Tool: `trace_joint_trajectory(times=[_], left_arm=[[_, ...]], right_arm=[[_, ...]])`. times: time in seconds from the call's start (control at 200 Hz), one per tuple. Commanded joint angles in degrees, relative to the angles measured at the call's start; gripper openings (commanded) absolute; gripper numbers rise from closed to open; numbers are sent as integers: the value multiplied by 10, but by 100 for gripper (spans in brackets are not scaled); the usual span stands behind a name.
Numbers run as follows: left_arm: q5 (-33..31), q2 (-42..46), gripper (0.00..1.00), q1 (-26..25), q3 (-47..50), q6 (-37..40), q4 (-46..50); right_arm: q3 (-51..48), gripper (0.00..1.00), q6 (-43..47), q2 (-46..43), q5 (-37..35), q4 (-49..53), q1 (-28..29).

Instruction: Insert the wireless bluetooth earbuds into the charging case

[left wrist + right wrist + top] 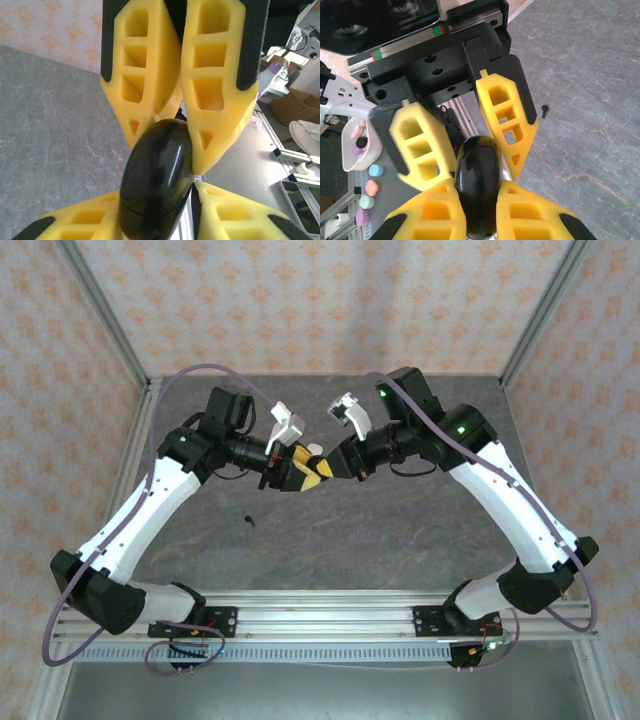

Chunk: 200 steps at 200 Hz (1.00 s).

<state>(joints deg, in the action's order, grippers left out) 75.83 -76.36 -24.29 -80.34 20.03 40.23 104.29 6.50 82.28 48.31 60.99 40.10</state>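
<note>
Black charging case (477,165) held off the table between two grippers; one earbud outside it.
The right gripper (477,200) is nearly closed, its yellow fingers clamped on one end of the glossy case. The left gripper (156,202) faces it, jaws partly apart, one finger on either side of the case's other end and close against it; whether they press on it cannot be told. One tiny black earbud (248,519) lies on the grey table (400,530), well apart from both grippers, on the left arm's side.
</note>
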Motion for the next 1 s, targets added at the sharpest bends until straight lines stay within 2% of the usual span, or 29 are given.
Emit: trace_joint_trajectory(times=[0.0,0.08,0.325,0.565,0.761,0.996], left_arm=[[8,8,21,-2,-17,5,6],[5,10,10,-2,-15,5,6],[-36,35,0,-2,6,2,-21],[-86,81,0,-2,49,-9,-77],[-114,107,0,-2,72,-11,-94],[-135,124,0,-2,92,-29,-125]], right_arm=[[-7,3,-10,-19,13,-29,2],[-11,2,-18,-21,13,-40,2],[-26,5,-52,-27,-11,-72,2],[-34,14,-79,-12,-76,-66,1],[-36,33,-101,3,-77,-69,-4],[-44,36,-118,8,-91,-73,-12]])
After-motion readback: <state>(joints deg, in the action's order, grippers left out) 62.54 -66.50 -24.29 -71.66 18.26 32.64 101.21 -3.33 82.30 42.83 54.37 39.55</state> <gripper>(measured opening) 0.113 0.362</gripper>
